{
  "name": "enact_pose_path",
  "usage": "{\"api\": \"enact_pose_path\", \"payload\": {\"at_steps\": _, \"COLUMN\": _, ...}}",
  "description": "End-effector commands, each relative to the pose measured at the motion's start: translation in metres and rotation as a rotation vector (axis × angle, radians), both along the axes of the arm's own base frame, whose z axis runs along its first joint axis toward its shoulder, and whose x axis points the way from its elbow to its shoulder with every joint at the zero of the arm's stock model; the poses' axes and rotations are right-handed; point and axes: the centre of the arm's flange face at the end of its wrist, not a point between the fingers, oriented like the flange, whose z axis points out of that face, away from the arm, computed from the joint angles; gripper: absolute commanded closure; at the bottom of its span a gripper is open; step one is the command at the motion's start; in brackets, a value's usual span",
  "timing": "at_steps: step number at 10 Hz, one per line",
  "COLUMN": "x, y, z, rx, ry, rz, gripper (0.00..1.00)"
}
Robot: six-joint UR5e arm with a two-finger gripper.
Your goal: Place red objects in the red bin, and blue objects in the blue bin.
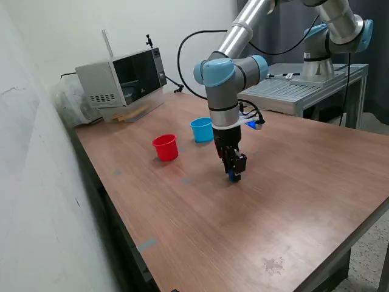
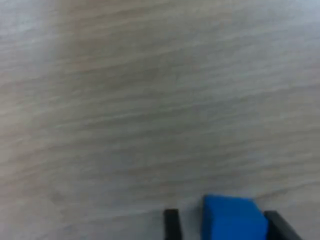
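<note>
A small blue cube (image 1: 231, 177) lies on the wooden table (image 1: 292, 201) with my gripper (image 1: 233, 173) lowered straight over it. In the wrist view the blue cube (image 2: 232, 219) sits between the two black fingers of the gripper (image 2: 225, 222). It is held by both fingers, so the jaws are closed on it. The red bin (image 1: 165, 147) and the blue bin (image 1: 202, 129) stand upright side by side, a short way behind the gripper toward the exterior view's left. No other red objects show in either view.
A grey microwave-like box (image 1: 124, 79) and a clear plastic bag (image 1: 73, 103) sit at the table's back left corner by the wall. A metal stand (image 1: 304, 88) carrying the arm's base adjoins the back right. The table's front edge runs along the exterior view's lower right.
</note>
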Motion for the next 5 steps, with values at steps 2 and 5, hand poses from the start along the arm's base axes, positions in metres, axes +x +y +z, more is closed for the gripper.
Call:
{"api": "enact_pose_path", "payload": {"at_steps": 2, "x": -0.013, "y": 0.010, "z": 0.016, "rx": 0.038, "ry": 0.047, "rz": -0.031, "gripper": 1.00}}
{"api": "enact_pose_path", "payload": {"at_steps": 5, "x": -0.021, "y": 0.026, "z": 0.034, "rx": 0.036, "ry": 0.068, "rz": -0.052, "gripper": 1.00}}
